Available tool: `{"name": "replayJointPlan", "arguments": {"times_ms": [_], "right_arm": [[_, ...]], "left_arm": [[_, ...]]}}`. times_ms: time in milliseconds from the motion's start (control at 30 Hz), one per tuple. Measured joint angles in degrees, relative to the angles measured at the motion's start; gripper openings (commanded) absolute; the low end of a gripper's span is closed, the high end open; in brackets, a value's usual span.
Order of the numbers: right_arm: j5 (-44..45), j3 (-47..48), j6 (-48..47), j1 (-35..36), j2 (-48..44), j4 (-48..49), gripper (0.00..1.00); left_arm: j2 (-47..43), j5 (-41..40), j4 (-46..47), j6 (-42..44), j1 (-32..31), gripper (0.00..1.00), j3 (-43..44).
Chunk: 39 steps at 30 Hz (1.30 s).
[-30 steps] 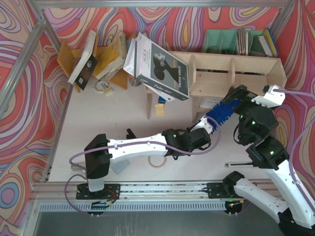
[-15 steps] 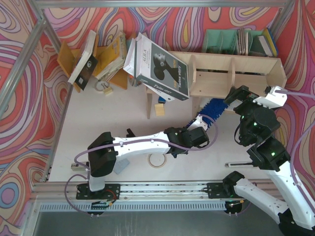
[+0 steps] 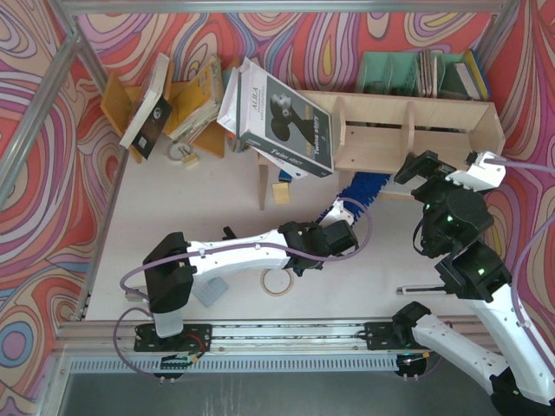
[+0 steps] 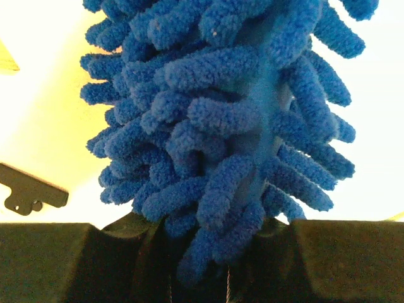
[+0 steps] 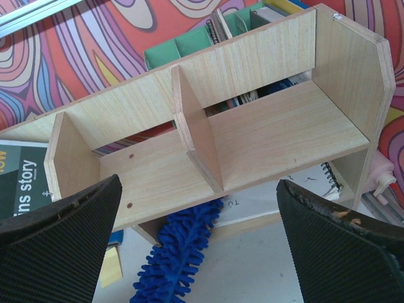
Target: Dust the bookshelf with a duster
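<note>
The pale plywood bookshelf (image 3: 416, 130) stands at the back right, its upright dividers and board filling the right wrist view (image 5: 271, 136). The fluffy blue duster (image 3: 355, 191) lies slanted, its tip pushed under the shelf's board (image 5: 183, 249). My left gripper (image 3: 335, 230) is shut on the duster's near end. In the left wrist view the blue strands (image 4: 221, 120) fill the frame and run down between the dark jaws of that gripper (image 4: 214, 252). The handle is hidden. My right gripper (image 3: 418, 170) hovers open in front of the shelf (image 5: 197, 189), holding nothing.
A big boxed book (image 3: 282, 117) leans on the shelf's left end. An orange slanted rack (image 3: 117, 100) with books stands back left, and a teal organiser (image 3: 386, 74) behind the shelf. A tape roll (image 3: 277, 284) and yellow notes (image 3: 280, 192) lie on the table.
My left gripper has drawn back to the left with the duster, sliding its head leftwards beneath the shelf and away from the right gripper. The right arm has hardly moved.
</note>
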Motion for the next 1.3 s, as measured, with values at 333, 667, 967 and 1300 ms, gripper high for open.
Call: {"name": "replayJointPlan", "arguments": {"times_ms": [333,667,967,1300], "right_arm": [[0.44,0.0,-0.13,0.0,-0.02,0.0,0.99],[0.42,0.0,-0.11,0.0,0.31,-0.02,0.99],[0.42,0.0,-0.09,0.0,0.59,-0.02,0.99],[0.39,-0.07,-0.07,0.0,0.57,-0.02,0.99]], "left_arm": [[3.13,2.58,1.57,5.2,-4.22,0.0,6.84],[5.22,3.43,1.55,7.58,-5.42,0.0,7.45],[-2.38,-1.99,1.86,1.03,-5.38,0.0,-3.52],[-7.58,-6.32,3.72,-7.45,-5.27,0.0,-9.03]]}}
